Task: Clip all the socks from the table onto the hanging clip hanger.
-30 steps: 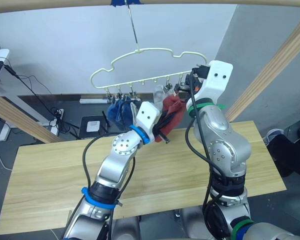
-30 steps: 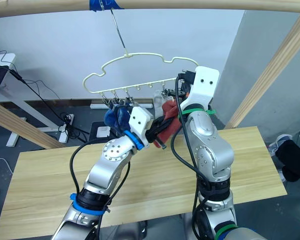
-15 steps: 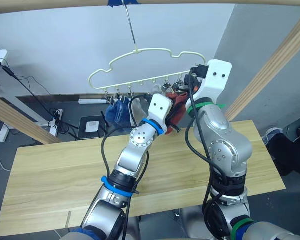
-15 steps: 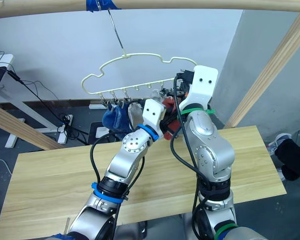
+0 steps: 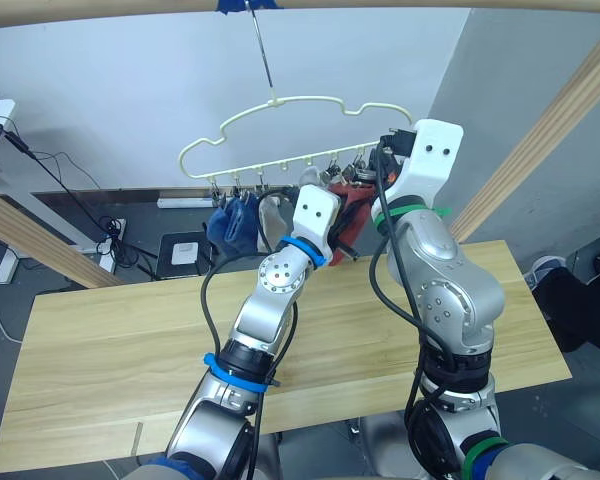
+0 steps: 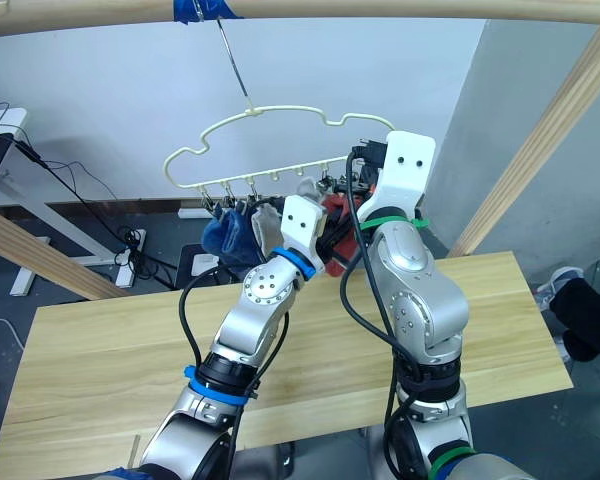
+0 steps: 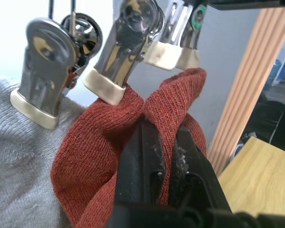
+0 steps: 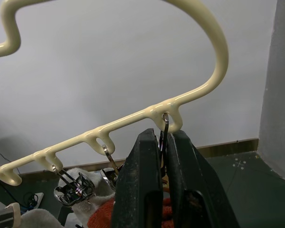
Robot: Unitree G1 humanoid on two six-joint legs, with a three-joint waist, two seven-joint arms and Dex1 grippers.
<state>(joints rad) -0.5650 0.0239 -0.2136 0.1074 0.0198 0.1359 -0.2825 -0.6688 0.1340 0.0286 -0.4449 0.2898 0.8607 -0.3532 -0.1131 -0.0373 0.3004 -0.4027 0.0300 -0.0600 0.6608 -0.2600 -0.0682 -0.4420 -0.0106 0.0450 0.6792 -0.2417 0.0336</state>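
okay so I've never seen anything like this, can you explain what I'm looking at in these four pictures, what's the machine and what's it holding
This is a two-armed humanoid robot hanging laundry. Two pictures come from cameras in its head, looking down over its arms and a wooden table. The other two come from cameras on its wrists. A pale yellow clip hanger hangs from a pole above. The left gripper pinches a rust-red sock, lifting it up to the metal clips. The right gripper squeezes the end clip. Blue socks and a grey sock already hang clipped.
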